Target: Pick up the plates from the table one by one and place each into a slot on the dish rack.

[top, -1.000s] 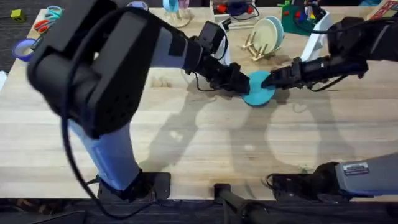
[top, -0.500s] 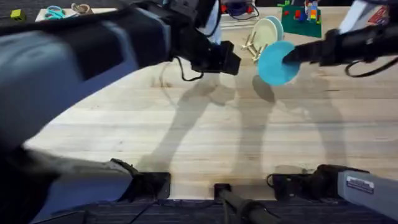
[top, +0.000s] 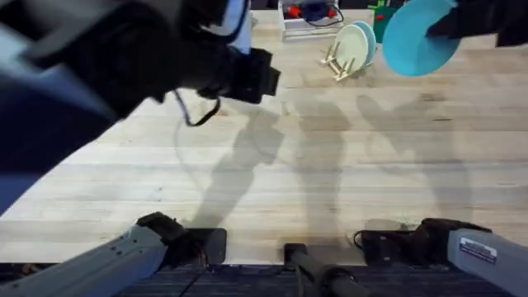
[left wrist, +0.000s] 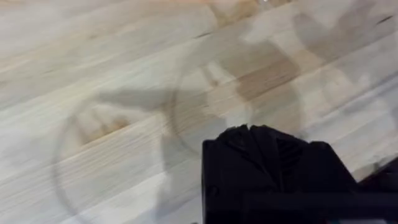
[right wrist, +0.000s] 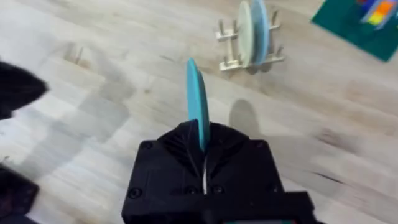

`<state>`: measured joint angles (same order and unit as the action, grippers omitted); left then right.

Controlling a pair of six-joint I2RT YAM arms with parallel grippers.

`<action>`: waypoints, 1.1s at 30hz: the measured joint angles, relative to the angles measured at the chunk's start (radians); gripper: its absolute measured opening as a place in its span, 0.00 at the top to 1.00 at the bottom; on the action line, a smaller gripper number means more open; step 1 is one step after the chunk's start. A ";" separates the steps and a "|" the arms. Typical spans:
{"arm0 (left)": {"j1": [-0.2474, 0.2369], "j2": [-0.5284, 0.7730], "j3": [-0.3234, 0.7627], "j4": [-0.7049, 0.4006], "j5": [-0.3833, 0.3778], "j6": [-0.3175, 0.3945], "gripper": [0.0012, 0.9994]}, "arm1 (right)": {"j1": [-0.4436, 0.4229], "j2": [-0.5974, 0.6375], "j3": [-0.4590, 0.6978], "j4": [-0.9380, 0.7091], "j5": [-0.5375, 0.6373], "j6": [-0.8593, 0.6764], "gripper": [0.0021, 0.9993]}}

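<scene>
Overhead: teal plate lifted clear, rack next

Nearest, the left gripper (left wrist: 267, 162) hangs over the bare table (top: 330, 190), pulled back from where it met the plate a second ago; I cannot tell how its jaws stand. Farther off, the right gripper (right wrist: 202, 155) is clamped on the teal plate (top: 419, 37), now high off the wood and edge-up. Beyond, the dish rack (right wrist: 249, 37) already holds the cream plate (top: 353, 43). Slotting looks next.
</scene>
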<state>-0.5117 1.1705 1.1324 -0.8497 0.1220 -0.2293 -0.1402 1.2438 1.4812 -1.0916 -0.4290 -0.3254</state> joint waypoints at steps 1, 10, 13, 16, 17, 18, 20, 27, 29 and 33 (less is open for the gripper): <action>0.000 -0.023 0.000 -0.014 -0.017 0.009 0.96 | 0.000 0.000 0.018 -0.009 0.014 -0.006 0.97; 0.000 -0.191 0.000 -0.056 -0.106 0.081 0.96 | 0.050 0.000 0.116 -0.036 0.127 -0.059 0.97; 0.000 -0.217 0.000 -0.056 -0.120 0.106 0.96 | 0.070 0.000 0.122 -0.039 0.155 -0.068 0.97; 0.000 -0.220 0.000 -0.056 -0.129 0.123 0.79 | 0.084 0.000 0.122 -0.040 0.175 -0.072 0.97; 0.000 -0.220 0.000 -0.057 -0.131 0.124 0.67 | 0.086 0.000 0.122 -0.040 0.178 -0.073 0.97; 0.000 -0.220 0.000 -0.057 -0.135 0.128 0.52 | 0.089 0.000 0.122 -0.040 0.181 -0.076 0.97; 0.000 -0.220 0.000 -0.057 -0.139 0.131 0.23 | 0.092 0.000 0.122 -0.040 0.184 -0.080 0.97; 0.000 -0.220 0.000 -0.059 -0.144 0.133 0.00 | 0.093 0.000 0.122 -0.039 0.198 -0.095 0.97; 0.000 -0.220 0.000 -0.059 -0.145 0.133 0.00 | 0.093 0.000 0.122 -0.036 0.198 -0.096 0.97; 0.000 -0.220 0.000 -0.059 -0.145 0.133 0.00 | 0.093 0.000 0.122 -0.022 0.198 -0.107 0.97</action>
<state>-0.5117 0.9501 1.1320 -0.9085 -0.0227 -0.0967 -0.0467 1.2434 1.6032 -1.1133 -0.2314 -0.4321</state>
